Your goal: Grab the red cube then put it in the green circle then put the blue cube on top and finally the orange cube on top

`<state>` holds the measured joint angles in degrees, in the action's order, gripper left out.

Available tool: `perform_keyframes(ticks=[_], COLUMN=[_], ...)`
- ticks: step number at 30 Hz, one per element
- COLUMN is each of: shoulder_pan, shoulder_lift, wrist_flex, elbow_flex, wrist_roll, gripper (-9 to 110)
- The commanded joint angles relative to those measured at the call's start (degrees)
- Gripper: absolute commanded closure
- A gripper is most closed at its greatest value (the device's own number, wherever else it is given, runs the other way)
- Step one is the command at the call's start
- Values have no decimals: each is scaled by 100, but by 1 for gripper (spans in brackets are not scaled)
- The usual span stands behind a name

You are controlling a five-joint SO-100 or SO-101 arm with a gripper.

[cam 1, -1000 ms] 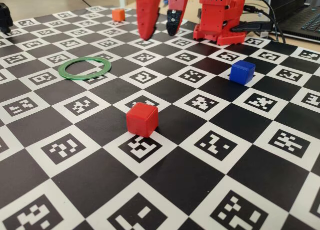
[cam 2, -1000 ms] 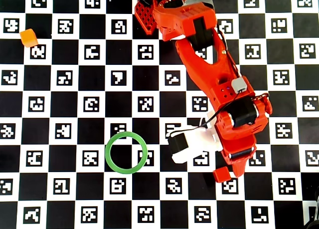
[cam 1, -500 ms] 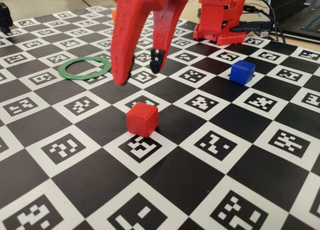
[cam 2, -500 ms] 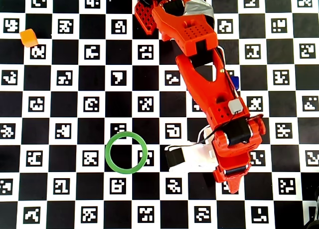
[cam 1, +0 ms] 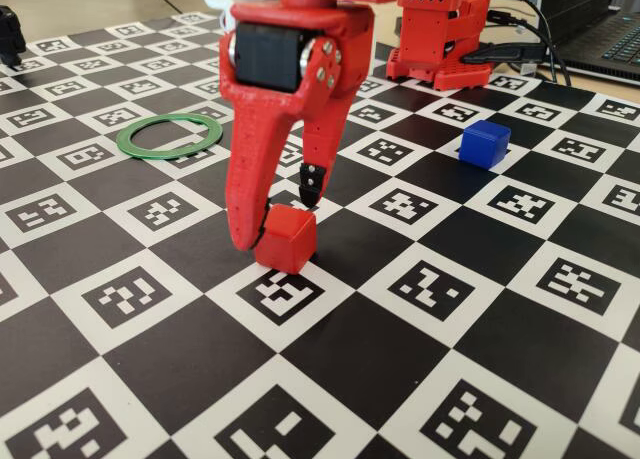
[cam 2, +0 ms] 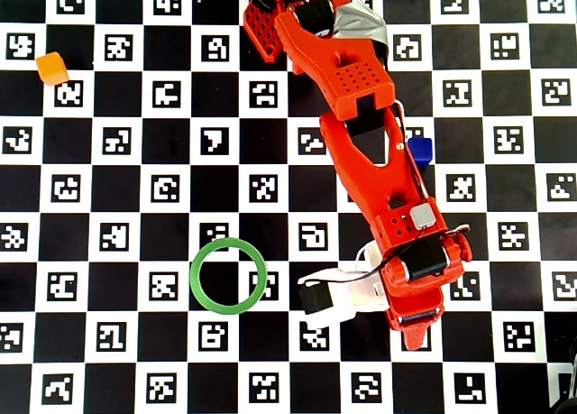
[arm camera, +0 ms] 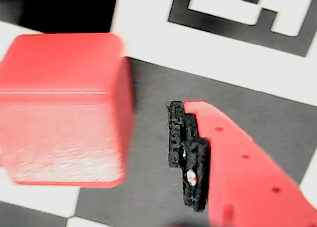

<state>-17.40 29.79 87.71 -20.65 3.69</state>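
Note:
The red cube (cam 1: 288,239) rests on the checkered board (cam 1: 450,379) near the front of the fixed view. My red gripper (cam 1: 277,217) is lowered over it and open: the long finger (cam 1: 245,219) touches its left side, the black-tipped finger (cam 1: 311,184) hangs just behind it. In the wrist view the red cube (arm camera: 62,108) fills the left, a gap apart from the padded finger (arm camera: 185,153). In the overhead view the gripper (cam 2: 410,328) hides this cube. The green circle (cam 1: 169,136) (cam 2: 229,241) lies empty. The blue cube (cam 1: 485,143) (cam 2: 419,151) sits right. The orange cube (cam 2: 52,68) sits far left.
The arm's red base (cam 1: 440,29) stands at the back of the board, with cables (cam 1: 520,49) and a laptop (cam 1: 610,39) to its right. A white camera mount (cam 2: 347,292) sticks out from the wrist toward the ring. A dark object (cam 1: 8,34) sits at the far left edge.
The gripper came down from above until its open fingers straddle the red cube. The cubes and the ring have not moved.

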Motion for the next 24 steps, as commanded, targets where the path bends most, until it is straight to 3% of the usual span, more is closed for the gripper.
perform_keyframes(ticks=[1, 24], shoulder_pan=[44, -26], shoulder_lift=[229, -26], wrist_flex=[-105, -352], elbow_flex=[624, 624], wrist_roll=[35, 114], gripper=[62, 65])
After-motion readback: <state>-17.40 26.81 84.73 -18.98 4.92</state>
